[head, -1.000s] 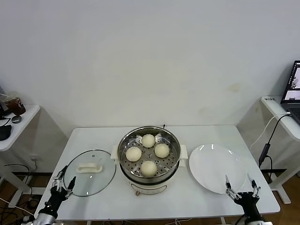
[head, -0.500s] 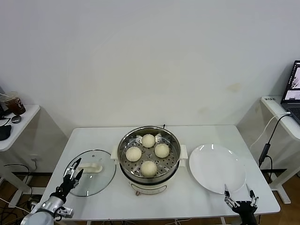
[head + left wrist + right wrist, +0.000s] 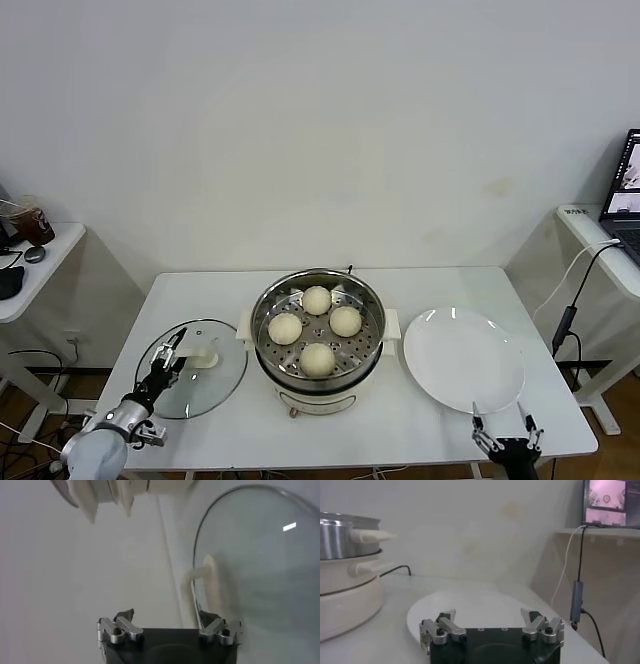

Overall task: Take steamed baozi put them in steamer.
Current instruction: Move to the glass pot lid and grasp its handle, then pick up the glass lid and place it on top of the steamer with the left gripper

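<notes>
Four baozi (image 3: 317, 330) sit inside the steamer (image 3: 318, 338). Left hand (image 3: 172, 352) – fingers spread, empty – hovers over the glass lid (image 3: 197, 367) left of the steamer. Right hand (image 3: 502, 437) – open, empty – right of it.

Laptop (image 3: 626, 195) cut off by the head view's right edge.

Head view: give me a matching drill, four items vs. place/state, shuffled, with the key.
Items
1. steamed baozi
2. glass lid
3. white plate
4. left gripper

Place or state
A. bare, on the table to the robot's right of the steamer
B. open, over the lid's near-left part by its white handle
C. four, on the perforated tray inside the steamer
D. lying flat on the table to the robot's left of the steamer

Pairs: 1-C, 2-D, 3-A, 4-B
</notes>
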